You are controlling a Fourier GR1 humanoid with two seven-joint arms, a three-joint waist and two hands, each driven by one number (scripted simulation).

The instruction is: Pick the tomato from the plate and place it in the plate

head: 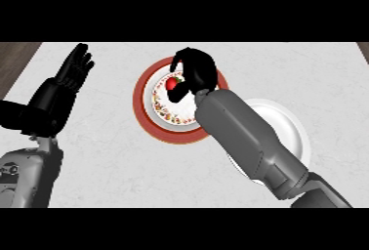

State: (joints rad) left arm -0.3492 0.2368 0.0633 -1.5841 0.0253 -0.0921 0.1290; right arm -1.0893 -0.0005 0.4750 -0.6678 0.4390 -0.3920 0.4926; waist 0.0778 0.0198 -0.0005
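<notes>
A red tomato (pixel 173 83) with a green top lies on a patterned white plate with a red rim (pixel 144 100) at the counter's middle. My right hand (pixel 196 67) hangs over that plate, fingers curled down around the tomato's right side; the thumb sits at its lower right. Whether the fingers touch the tomato is hidden. A plain white plate (pixel 288 124) lies to the right, largely covered by my right forearm. My left hand (pixel 72 68) rests open at the upper left, fingers straight and pointing up.
The white marble counter (pixel 108 161) fills the view, with dark wood floor showing at the top left corner (pixel 18 51) and the top right.
</notes>
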